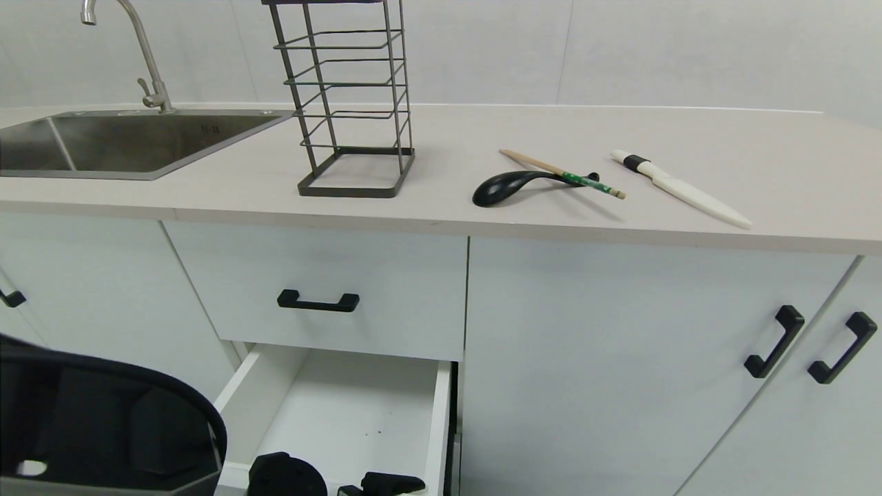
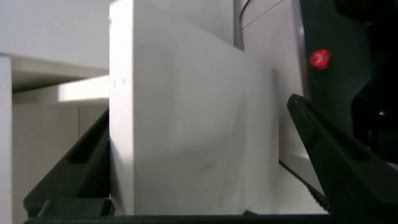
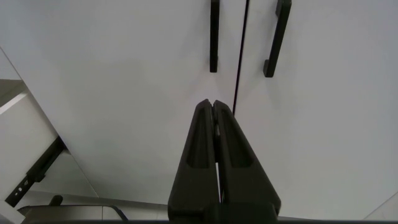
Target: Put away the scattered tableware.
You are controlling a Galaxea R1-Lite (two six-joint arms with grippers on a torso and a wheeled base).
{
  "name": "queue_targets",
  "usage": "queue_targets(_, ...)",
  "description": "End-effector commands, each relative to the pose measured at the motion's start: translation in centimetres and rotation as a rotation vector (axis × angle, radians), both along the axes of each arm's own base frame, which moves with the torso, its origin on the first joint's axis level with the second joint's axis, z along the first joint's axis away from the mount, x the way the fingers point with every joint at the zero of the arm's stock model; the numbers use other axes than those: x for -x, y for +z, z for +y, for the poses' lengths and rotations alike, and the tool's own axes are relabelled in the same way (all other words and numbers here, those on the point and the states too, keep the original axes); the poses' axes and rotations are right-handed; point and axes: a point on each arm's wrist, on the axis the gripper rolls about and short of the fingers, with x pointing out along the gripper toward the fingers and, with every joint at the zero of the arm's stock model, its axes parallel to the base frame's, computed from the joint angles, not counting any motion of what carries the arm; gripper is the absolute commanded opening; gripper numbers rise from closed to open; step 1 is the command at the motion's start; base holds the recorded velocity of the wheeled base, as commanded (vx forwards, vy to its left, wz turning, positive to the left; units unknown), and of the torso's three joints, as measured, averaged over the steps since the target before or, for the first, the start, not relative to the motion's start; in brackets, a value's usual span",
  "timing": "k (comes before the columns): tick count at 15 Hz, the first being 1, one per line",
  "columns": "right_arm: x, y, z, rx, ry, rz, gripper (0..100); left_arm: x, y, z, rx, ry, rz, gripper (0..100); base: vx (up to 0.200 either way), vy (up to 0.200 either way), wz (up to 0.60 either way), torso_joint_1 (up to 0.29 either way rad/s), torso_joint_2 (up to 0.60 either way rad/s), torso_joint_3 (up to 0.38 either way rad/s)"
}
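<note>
A steel sink (image 1: pixel 41 172) with a tap (image 1: pixel 146 62) is set into the tabletop (image 1: pixel 758 138) to the left of the wire rack (image 1: pixel 351 103). A small stamped mark (image 1: pixel 209 128) on the sink's far wall is too faint to read. The wire rack stands upright on the tabletop. Below the rack, an open drawer (image 1: pixel 262 393) juts out from the cabinet. The left pincer (image 2: pixel 199 112) is spread wide at that drawer, one finger on each side of a white drawer panel (image 2: pixel 186 143).

To the right of the rack lies a black spoon (image 1: pixel 506 187), its bowl toward the rack. A pair of chopsticks (image 1: pixel 537 164) with a green patterned band lies across the spoon's handle, touching it. Farther right of the rack, apart from both, lies a white knife (image 1: pixel 689 193) with a black band.

Below and to the right of the rack, the right pincer (image 3: pixel 213 109) is pressed closed on nothing. It faces two black door handles (image 3: pixel 214 37).
</note>
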Motion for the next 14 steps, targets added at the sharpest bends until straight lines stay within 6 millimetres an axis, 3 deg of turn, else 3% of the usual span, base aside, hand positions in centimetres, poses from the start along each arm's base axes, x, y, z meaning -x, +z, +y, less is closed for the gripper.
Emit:
queue_targets(1,0.0,0.0,0.0,0.000,0.001,0.002,0,0.4,0.6,-0.3,0.027,-0.021,-0.014,100,0.000,0.000,0.00,0.000,0.00,0.000)
queue_targets(3,0.0,0.0,0.0,0.000,0.000,0.002,0,0.5,1.0,-0.3,0.046,-0.019,-0.018,100,0.000,0.000,0.00,0.000,0.00,0.000)
queue_targets(8,0.0,0.0,0.0,0.000,0.001,0.002,0,0.7,4.4,-1.5,0.248,0.001,-0.043,100,0.000,0.000,0.00,0.000,0.00,0.000)
queue_targets(12,0.0,0.0,0.0,0.000,0.001,0.002,0,0.2,6.6,-1.6,0.349,0.061,-0.094,100,0.000,0.000,0.00,0.000,0.00,0.000)
queue_targets(14,0.0,0.0,0.0,0.000,0.000,0.002,0,-0.4,7.4,-2.7,0.394,0.061,-0.125,100,0.000,0.000,0.00,0.000,0.00,0.000)
